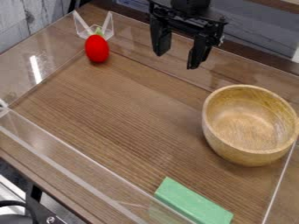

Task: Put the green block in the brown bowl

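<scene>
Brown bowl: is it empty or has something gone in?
Empty. The brown bowl shows only bare wood inside; the green block lies on the table.

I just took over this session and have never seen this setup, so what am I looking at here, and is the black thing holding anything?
There is one picture, taken from a camera looking down across a wooden table with clear walls around it. The black thing at the top is the robot arm's tool, pointing down with its fingers spread open. It hangs above the table and holds nothing. On the table lie three loose things: a round brown bowl at the right, empty; a flat green block at the near edge, below the bowl; and a small red ball at the far left. The block is not yet in the bowl.
</scene>
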You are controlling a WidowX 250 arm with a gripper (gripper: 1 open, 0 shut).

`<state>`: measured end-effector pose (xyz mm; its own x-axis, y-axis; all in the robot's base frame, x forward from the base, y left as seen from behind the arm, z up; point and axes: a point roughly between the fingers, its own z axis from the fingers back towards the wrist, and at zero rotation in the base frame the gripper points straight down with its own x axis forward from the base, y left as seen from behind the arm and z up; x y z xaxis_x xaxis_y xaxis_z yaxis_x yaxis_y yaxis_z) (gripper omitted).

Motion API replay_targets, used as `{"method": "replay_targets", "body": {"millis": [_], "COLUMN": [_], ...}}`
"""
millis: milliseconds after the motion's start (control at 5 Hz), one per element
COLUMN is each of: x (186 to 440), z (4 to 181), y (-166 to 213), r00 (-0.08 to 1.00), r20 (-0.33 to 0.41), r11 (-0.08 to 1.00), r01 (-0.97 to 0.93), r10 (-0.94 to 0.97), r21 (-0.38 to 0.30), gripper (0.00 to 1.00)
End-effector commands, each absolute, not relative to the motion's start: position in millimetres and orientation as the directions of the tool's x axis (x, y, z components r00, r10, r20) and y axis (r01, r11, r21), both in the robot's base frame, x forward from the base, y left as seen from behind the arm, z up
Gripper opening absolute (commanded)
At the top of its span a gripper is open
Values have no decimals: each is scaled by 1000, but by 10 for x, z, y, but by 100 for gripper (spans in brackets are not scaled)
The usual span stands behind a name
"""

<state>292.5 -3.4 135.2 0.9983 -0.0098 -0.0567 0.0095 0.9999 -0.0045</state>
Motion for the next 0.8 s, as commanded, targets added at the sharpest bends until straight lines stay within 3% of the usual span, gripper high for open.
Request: {"method": "replay_targets", "body": {"millis": [0, 200, 600], "x": [2840, 2647, 2212], "z": [1242, 1121, 957], "y": [-94, -295, -714], "r00": [987, 922, 634], "r20": [-86, -92, -62], "r11": [991, 927, 636], "r01": [134, 375, 771], "r10": [-135, -376, -771], "r21": [-17, -30, -37], "gripper": [100, 100, 100]}}
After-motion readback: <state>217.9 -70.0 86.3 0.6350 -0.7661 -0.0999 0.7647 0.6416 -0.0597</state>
